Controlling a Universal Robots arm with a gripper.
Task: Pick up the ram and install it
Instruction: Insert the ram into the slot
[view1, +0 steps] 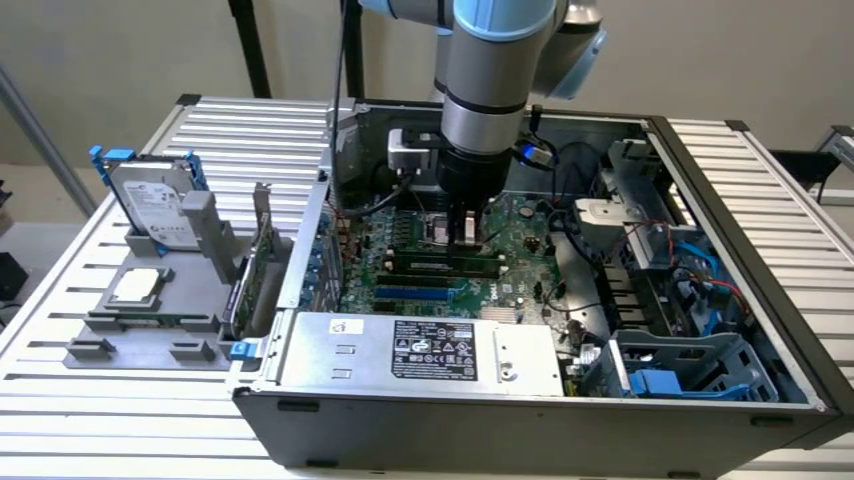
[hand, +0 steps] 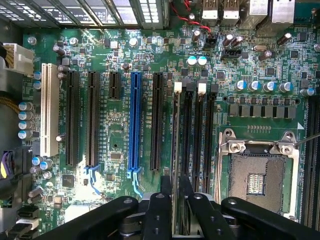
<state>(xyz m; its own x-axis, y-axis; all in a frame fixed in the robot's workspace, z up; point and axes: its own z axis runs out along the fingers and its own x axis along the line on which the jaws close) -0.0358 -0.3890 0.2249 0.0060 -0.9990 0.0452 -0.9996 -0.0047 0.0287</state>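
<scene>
I see my black two-fingered gripper (hand: 173, 200) down inside the open grey computer case (view1: 534, 420), its fingers slightly parted astride the long thin green ram stick (hand: 176, 150), which stands edge-on in a black memory slot beside the empty silver processor socket (hand: 257, 175).

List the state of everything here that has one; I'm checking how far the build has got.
computer case: side open
ram: standing in a memory slot; latching unclear
gripper: low over the ram
processor socket: empty
blue slot: empty
hard drive: upright in the holder outside the case
processor chip: lying flat on the holder
expansion card: upright in the holder
</scene>
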